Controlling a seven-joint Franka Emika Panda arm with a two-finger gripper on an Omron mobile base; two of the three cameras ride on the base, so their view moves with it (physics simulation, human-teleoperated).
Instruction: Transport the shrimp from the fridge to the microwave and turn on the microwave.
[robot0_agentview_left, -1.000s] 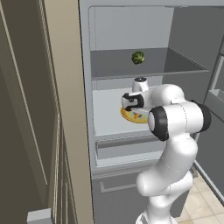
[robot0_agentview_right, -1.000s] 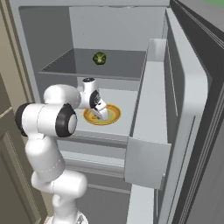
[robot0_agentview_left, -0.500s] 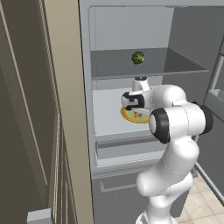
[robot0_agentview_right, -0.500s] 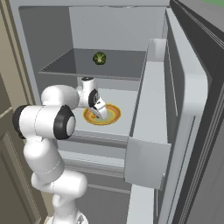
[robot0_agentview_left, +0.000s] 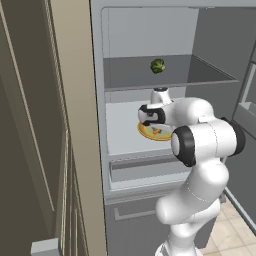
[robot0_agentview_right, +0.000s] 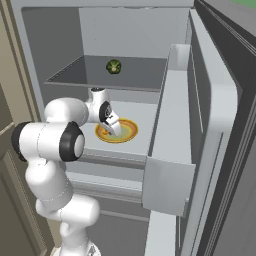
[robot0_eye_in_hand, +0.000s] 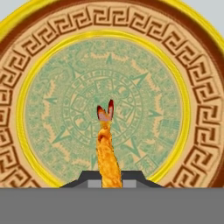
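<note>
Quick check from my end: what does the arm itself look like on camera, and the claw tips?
The arm is glossy white, built of rounded tubular segments with dark, near-black rings at the joints. No cables or markings are visible. The claw has two small dark grey tips with a lighter grey face, seen in the hand view.

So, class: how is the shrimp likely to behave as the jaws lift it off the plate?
The shrimp is tiny beside the plate, so probably very light. Its narrow, tapering body, pinched between shut jaws, could slip or pivot. It looks stiff rather than floppy, though that is uncertain.
</note>
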